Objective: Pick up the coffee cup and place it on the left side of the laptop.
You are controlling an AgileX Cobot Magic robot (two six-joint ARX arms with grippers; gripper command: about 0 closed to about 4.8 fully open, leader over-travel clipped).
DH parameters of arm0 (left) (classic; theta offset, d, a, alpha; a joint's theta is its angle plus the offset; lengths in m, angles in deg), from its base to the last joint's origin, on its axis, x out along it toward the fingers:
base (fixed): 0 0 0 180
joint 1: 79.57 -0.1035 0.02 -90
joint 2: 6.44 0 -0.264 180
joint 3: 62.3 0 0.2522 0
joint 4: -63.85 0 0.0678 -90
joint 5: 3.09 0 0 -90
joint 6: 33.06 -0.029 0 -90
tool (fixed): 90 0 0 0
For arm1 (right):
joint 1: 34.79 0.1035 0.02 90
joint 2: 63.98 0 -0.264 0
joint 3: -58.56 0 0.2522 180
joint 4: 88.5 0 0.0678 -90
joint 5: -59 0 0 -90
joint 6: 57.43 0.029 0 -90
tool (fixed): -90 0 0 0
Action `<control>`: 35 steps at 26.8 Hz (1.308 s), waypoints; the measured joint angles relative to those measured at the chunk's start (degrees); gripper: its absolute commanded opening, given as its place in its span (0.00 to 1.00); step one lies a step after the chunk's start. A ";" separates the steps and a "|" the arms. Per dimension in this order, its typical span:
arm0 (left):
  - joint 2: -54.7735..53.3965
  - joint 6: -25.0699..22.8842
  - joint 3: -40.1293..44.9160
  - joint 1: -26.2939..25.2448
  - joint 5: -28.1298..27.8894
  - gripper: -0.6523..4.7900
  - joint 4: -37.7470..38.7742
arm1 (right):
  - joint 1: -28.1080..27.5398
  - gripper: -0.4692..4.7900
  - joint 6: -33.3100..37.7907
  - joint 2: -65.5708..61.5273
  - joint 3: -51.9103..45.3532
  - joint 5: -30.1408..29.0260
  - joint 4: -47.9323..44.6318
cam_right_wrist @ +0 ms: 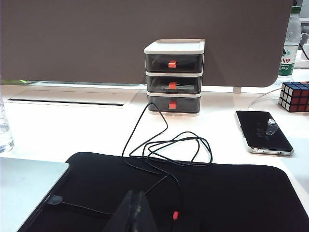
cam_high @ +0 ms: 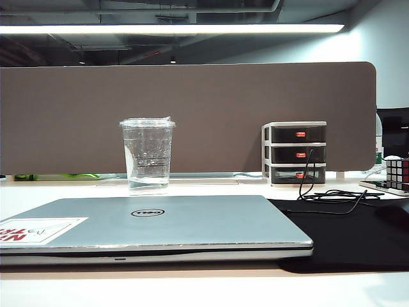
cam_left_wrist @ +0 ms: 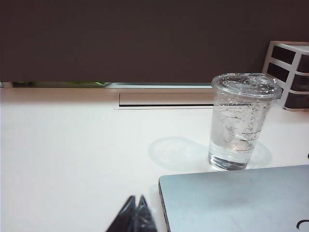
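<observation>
Standing upright on white table (cam_left_wrist: pixel 72 154) behind laptop (cam_high: pixel 166 224), coffee cup (cam_high: pixel 147 155) — lid on, untouched. Left gripper (cam_left_wrist: pixel 134 217) low near laptop's corner, fingertips pressed together, empty. Right gripper (cam_right_wrist: pixel 133 212) over black mat (cam_right_wrist: pixel 231 198) — jaws closed, nothing held.

The left black two-fingered pincer (cam_left_wrist: pixel 134 215) shows only its dark tips, pressed together, low above the white worktop (cam_left_wrist: pixel 72 154); the right black two-fingered pincer (cam_right_wrist: pixel 134 212) likewise has its tips meeting, closed on nothing; neither arm appears in the exterior view.
</observation>
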 measured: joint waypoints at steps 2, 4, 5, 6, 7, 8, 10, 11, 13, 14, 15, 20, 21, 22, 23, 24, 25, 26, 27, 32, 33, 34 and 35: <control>0.00 0.00 0.00 0.00 0.00 0.11 0.00 | 0.00 0.09 0.00 0.00 0.00 0.00 0.00; 0.00 0.00 0.00 0.00 0.00 0.11 0.00 | 0.00 0.09 0.00 0.00 0.00 0.00 0.00; 0.00 0.00 0.00 0.00 0.00 0.11 0.00 | 0.00 0.09 0.00 0.00 0.00 0.02 0.00; 0.00 0.00 0.00 0.00 0.00 0.11 0.00 | 0.00 0.09 0.00 0.00 0.00 0.00 0.00; 0.00 0.00 0.00 0.00 0.00 0.11 0.00 | 0.00 0.09 0.00 0.00 0.00 0.00 0.00; 0.00 0.00 0.00 0.00 0.00 0.11 0.00 | 0.00 0.09 0.00 0.00 0.00 0.00 0.00; 0.00 0.00 0.00 0.00 0.00 0.11 0.00 | 0.00 0.09 0.00 0.00 0.00 0.00 0.00; 0.00 0.00 0.00 0.00 0.00 0.11 0.00 | 0.00 0.09 0.00 0.00 0.00 0.00 0.00; 0.00 0.00 0.00 0.00 0.00 0.11 0.00 | 0.02 0.09 0.09 0.00 0.00 -0.39 0.02; 0.00 0.00 0.00 0.00 0.00 0.11 0.00 | 0.02 0.09 0.33 0.00 0.00 -1.20 0.07; 0.00 0.00 0.00 0.00 0.04 0.11 0.00 | 0.00 0.09 0.79 0.00 0.00 -2.82 0.24; 0.00 0.02 0.00 0.00 3.56 0.11 0.00 | 0.02 0.09 3.37 0.00 0.00 -17.86 1.75; 0.00 0.04 0.00 0.00 4.26 0.11 0.00 | 0.02 0.09 3.54 0.00 0.00 -22.05 2.21; 0.00 0.24 0.00 0.00 5.14 0.11 0.00 | 0.02 0.09 3.65 0.00 0.00 -25.88 2.71; 0.00 1.07 0.00 0.00 6.49 0.11 0.00 | 0.07 0.09 3.72 0.00 0.00 -29.88 3.17; 0.00 1.81 0.00 0.00 7.13 0.11 0.00 | 0.07 0.09 3.72 0.00 0.00 -32.20 3.48; 0.00 2.49 0.00 0.00 8.09 0.11 0.00 | 0.07 0.09 3.76 0.00 0.00 -33.48 3.87; 0.00 2.64 0.00 0.00 8.83 0.11 0.00 | 0.04 0.09 3.78 0.00 0.00 -33.73 3.91; 0.00 3.26 0.00 0.00 10.95 0.11 -0.02 | 0.04 0.09 3.80 0.00 0.00 -33.79 3.89; 0.00 7.15 0.00 0.00 16.68 0.14 -0.02 | 0.04 0.09 3.85 0.00 0.00 -33.81 3.89; 0.00 7.19 0.00 0.00 17.03 0.19 0.00 | 0.04 0.09 3.85 0.00 0.00 -33.81 3.89; 0.00 7.39 0.00 0.00 17.20 0.22 0.00 | 0.04 0.09 3.85 0.00 0.00 -33.81 3.89; 0.00 7.76 0.00 0.00 17.44 0.24 0.00 | 0.04 0.09 3.85 0.00 0.00 -33.81 3.89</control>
